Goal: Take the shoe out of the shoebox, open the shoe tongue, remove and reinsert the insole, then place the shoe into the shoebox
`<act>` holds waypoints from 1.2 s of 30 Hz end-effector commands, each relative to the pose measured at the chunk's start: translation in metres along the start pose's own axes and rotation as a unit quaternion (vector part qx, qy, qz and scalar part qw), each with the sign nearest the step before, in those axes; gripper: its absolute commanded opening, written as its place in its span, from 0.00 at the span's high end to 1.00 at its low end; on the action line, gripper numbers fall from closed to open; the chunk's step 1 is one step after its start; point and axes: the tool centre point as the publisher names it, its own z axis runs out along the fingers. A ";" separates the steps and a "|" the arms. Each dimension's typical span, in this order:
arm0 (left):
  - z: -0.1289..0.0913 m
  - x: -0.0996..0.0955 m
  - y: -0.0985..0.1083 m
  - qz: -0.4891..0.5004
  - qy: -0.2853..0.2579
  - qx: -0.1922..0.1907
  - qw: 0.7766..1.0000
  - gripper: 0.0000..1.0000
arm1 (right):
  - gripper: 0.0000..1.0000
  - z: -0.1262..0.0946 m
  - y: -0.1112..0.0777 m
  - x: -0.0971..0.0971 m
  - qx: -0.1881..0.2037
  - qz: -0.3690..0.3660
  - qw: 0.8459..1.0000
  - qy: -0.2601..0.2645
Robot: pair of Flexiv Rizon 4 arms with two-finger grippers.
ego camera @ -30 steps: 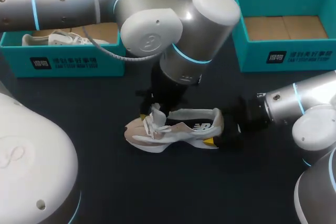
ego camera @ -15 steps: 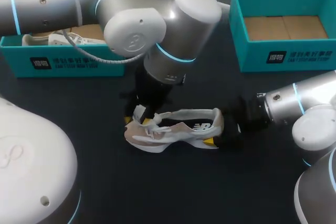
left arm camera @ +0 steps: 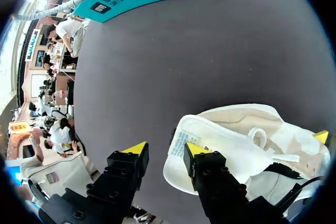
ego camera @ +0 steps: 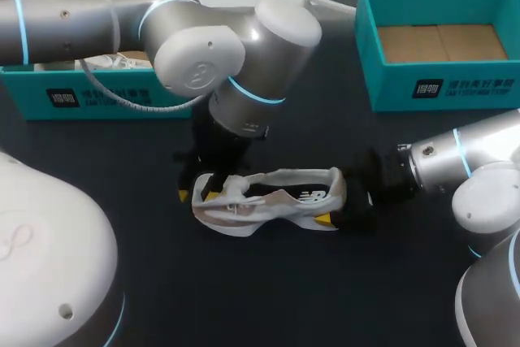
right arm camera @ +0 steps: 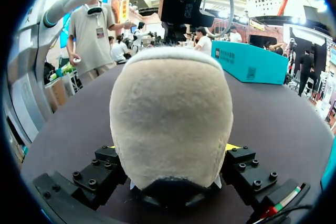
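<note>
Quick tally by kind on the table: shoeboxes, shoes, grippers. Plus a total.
Teal shoeboxes: 2 (left shoebox, right shoebox)
Shoes out on the table: 1 (shoe)
Grippers: 2 (left gripper open at the toe end, right gripper shut on the shoe's heel)
Total: 5
Something white in the left shoebox is mostly hidden, so it isn't counted.

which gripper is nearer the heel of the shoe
Right. The right gripper clamps the shoe at its heel, a finger on each side. The left gripper is open at the far end, over the toe and tongue.
</note>
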 end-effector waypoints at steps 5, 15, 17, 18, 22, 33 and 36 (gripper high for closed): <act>0.004 0.002 -0.002 -0.005 -0.005 -0.003 1.000 0.53 | 1.00 0.002 -0.001 0.000 0.001 0.000 1.000 -0.001; -0.029 -0.008 0.003 0.029 0.017 0.031 0.999 0.00 | 1.00 0.002 -0.001 0.000 0.001 0.000 1.000 -0.001; -0.036 -0.008 0.004 0.038 0.022 0.040 0.998 0.00 | 1.00 0.002 -0.001 0.000 0.001 0.000 1.000 -0.001; -0.039 -0.008 0.005 0.041 0.023 0.043 0.998 0.00 | 1.00 0.002 -0.001 0.000 0.001 0.000 1.000 -0.001; -0.054 -0.008 0.008 0.051 0.036 0.059 0.996 0.00 | 1.00 0.002 -0.001 0.000 0.001 0.000 1.000 -0.001; -0.094 -0.014 0.013 0.106 0.086 0.087 0.987 0.00 | 1.00 0.002 -0.001 0.000 0.001 0.000 1.000 -0.001; -0.116 -0.018 0.012 0.165 0.130 0.102 0.972 0.00 | 1.00 0.002 -0.001 0.000 0.001 0.000 1.000 -0.001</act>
